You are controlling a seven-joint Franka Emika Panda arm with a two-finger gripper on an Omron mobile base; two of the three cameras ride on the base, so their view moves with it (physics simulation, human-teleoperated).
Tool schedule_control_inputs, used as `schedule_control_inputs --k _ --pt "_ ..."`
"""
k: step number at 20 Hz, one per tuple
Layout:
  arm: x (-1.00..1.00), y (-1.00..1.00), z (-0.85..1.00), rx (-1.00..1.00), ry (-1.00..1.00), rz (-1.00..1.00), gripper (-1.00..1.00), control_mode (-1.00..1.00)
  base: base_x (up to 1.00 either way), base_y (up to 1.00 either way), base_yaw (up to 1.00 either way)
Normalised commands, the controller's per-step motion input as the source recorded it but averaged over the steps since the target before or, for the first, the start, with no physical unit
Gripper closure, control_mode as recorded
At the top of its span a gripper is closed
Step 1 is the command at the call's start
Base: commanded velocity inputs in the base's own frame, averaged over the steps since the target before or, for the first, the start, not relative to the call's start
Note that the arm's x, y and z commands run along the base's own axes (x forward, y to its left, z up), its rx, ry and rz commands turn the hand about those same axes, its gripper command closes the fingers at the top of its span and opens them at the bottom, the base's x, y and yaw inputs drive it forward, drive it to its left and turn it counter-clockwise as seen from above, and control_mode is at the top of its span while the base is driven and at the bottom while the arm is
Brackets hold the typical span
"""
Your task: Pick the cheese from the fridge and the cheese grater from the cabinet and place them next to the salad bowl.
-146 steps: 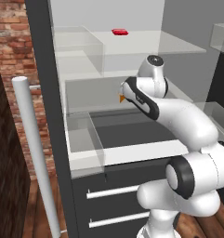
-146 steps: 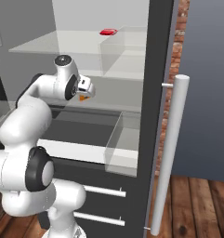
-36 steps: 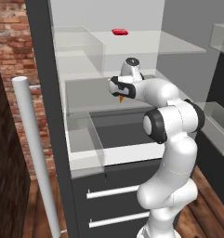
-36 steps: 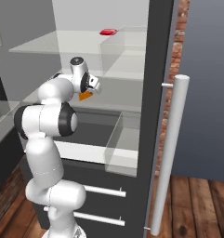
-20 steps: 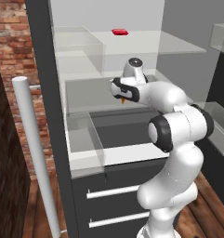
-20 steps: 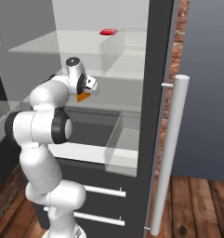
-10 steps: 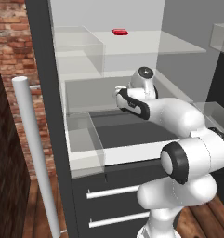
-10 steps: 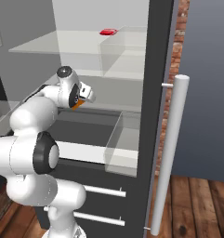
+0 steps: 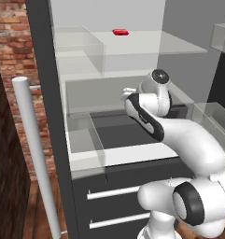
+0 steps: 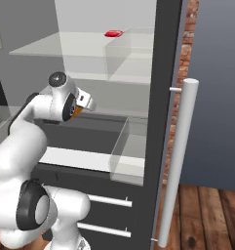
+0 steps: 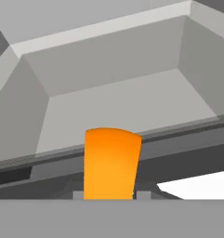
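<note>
The cheese (image 11: 111,160) is a small orange wedge, and my gripper (image 11: 108,193) is shut on it. In the right base view a sliver of the cheese (image 10: 78,111) shows under the hand, with the gripper (image 10: 88,104) in front of the middle shelf of the open fridge (image 10: 163,97). In the left base view the gripper (image 9: 127,94) hangs at the mouth of the fridge (image 9: 44,93), above the dark lower shelf. Beyond the wedge, the hand view looks into a pale grey fridge compartment. The cheese grater, the cabinet and the salad bowl are out of view.
A flat red item (image 9: 120,32) lies on the top glass shelf. A clear bin (image 9: 83,135) sits at the left of the lower shelf. The long pale handle (image 10: 180,156) stands on the open door. Grey drawers (image 9: 114,191) are below.
The hand with the cheese has drawn back slightly from the shelf and sunk a little. The elbow has swung down and out to the side.
</note>
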Motion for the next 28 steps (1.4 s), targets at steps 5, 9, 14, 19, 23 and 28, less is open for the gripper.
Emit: schedule_control_inputs --k 5,9,14,19,23,28 --pt "-0.76 -0.11 0.44 0.00 0.00 0.00 1.00 -1.00 0.00 0.00 0.00" --pt "-0.92 -0.19 0.19 0.00 0.00 0.00 1.00 -1.00 0.00 0.00 0.00" --pt "-0.89 -0.17 0.28 0.00 0.00 0.03 1.00 -1.00 0.00 0.00 0.00" --pt "-0.78 -0.09 0.47 0.00 0.02 0.06 1.00 -1.00 0.00 0.00 0.00" --pt "-0.83 -0.01 0.45 -0.02 0.00 0.03 1.00 -1.00 0.00 0.00 0.00" --pt "-0.53 0.00 0.34 -0.13 0.05 0.00 1.00 -1.00 0.00 0.00 0.00"
